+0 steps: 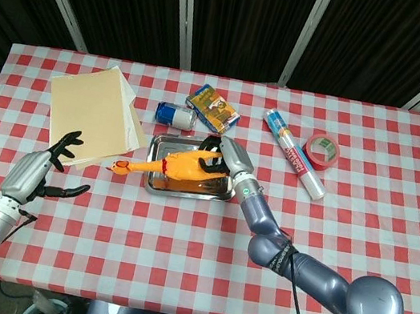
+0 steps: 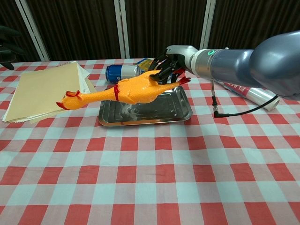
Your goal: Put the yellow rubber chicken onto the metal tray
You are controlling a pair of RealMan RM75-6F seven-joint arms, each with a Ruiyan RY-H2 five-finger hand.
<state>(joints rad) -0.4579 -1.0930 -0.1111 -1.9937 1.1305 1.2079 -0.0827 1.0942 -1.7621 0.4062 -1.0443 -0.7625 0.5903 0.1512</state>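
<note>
My right hand (image 1: 220, 155) (image 2: 172, 62) grips the tail end of the yellow rubber chicken (image 1: 176, 166) (image 2: 124, 92). The chicken hangs low over the metal tray (image 1: 222, 192) (image 2: 183, 110), its body above the tray and its head past the tray's left edge, pointing left. I cannot tell whether the body touches the tray. My left hand (image 1: 38, 170) is open with fingers spread, near the table's left side below the tan folders; the chest view shows only its dark fingertips (image 2: 8, 40) at the far left edge.
Tan folders (image 1: 91, 113) (image 2: 44, 89) lie left of the tray. Behind the tray are a blue can (image 1: 175, 115) (image 2: 121, 71) and a small box (image 1: 214, 107). A plastic wrap roll (image 1: 293, 153) and red tape (image 1: 321, 151) lie to the right.
</note>
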